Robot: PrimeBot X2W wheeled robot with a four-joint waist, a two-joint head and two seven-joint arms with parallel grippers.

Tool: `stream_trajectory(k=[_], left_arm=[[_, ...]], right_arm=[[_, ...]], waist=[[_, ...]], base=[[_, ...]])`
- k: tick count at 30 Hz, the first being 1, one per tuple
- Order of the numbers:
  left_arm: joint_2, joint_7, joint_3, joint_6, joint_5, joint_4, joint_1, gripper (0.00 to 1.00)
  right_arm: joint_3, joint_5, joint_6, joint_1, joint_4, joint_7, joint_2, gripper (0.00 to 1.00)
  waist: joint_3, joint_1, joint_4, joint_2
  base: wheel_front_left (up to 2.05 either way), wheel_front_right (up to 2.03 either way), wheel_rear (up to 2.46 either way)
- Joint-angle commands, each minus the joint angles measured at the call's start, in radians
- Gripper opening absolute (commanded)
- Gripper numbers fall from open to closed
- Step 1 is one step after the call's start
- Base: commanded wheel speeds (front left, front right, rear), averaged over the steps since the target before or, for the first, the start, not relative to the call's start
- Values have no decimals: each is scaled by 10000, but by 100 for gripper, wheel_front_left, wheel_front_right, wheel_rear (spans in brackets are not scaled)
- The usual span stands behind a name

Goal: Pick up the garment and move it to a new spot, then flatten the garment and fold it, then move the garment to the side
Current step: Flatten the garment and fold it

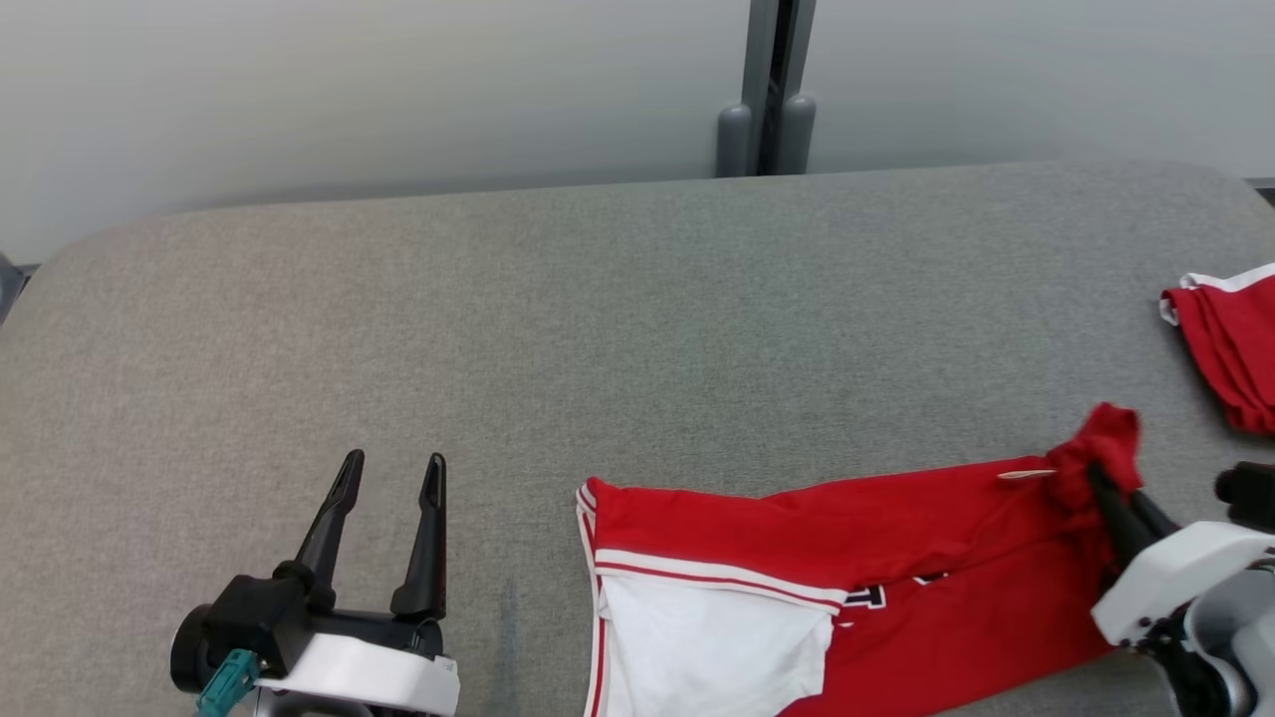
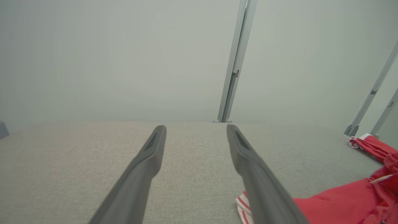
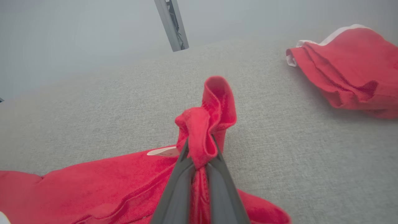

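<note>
Right wrist view: right end effector (image 3: pixel 200 148) pinches garment (image 3: pixel 108 180)'s bunched edge. Head view: left end effector (image 1: pixel 394 461) spread, empty.

The garment (image 1: pixel 847 588) lies on the table (image 1: pixel 637 299), spreading left from the right gripper (image 1: pixel 1101 478), which pinches a bunch at its far right corner. The left gripper (image 1: pixel 394 463) stands well left of the garment, over bare table. A second garment (image 1: pixel 1230 339) lies beyond and right of the right gripper, apart. A post (image 1: pixel 767 110) rises behind the table.
</note>
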Motion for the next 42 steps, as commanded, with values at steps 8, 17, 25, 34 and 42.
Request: stream_trajectory(k=[8, 17, 25, 34, 42], left_arm=[[34, -37, 3, 72, -185, 1, 142, 100], [31, -37, -85, 49, -218, 1, 95, 100], [34, -37, -119, 46, -277, 87, 59, 100], [31, -37, -179, 116, -419, 113, 20, 100], [33, -37, -151, 179, -502, 154, 15, 100]], right_arm=[[147, 1693, -1, 990, -2642, 1931, 1295, 0], [-96, 2509, -1, 2006, -3767, 3061, 3371, 0], [412, 3284, -1, 1681, -3261, 2327, 3548, 0], [1539, 4021, -1, 1179, -2348, 1650, 3541, 0], [2511, 4904, 0, 801, -1963, 1425, 3555, 100]], waist=[[-451, 0, -319, 0], [-506, 0, 9, 0], [-342, 0, 613, 0], [-287, 0, 939, 0], [-248, 0, 948, 0]], base=[[0, 0, 0], [0, 0, 0], [0, 0, 0], [0, 0, 0], [0, 0, 0]])
